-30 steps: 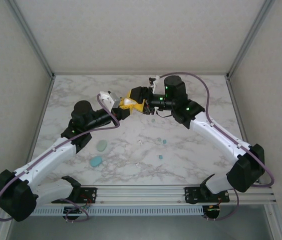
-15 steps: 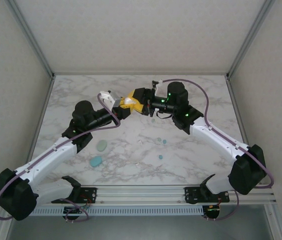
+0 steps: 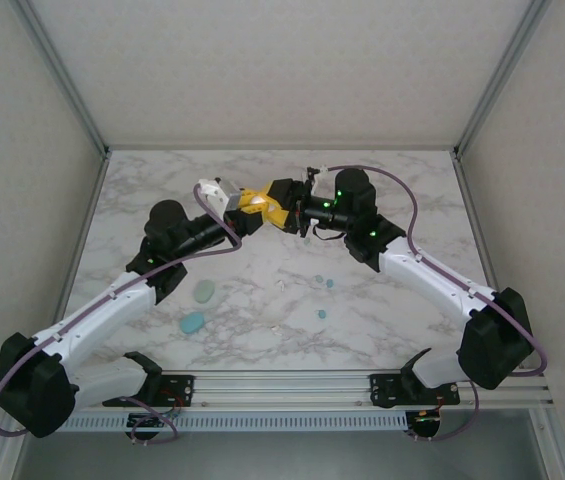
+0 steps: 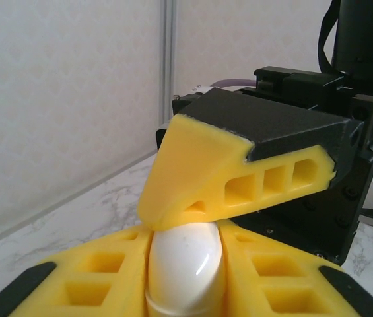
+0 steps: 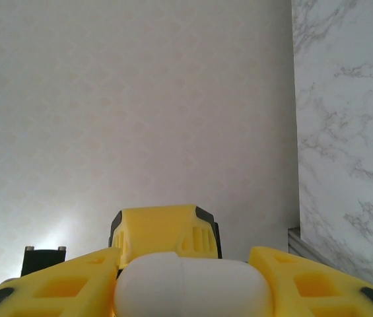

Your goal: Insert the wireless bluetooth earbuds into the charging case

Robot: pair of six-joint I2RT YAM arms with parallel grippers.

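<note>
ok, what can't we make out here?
- White case: top view, covered by left gripper and right gripper; both wrist views, bottom edge cuts it off.
- Whether it holds buds: shell hides the inside.
- Loose earbuds: top view, too small to tell shape or side.

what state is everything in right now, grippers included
left gripper, shut on the white case
right gripper, shut on the same case from the opposite side
white case, looks closed, held above the table between both grippers
pale green case, lying loose on the table
teal case, lying loose on the table
teal earbuds, loose on the table, not in a case
</note>
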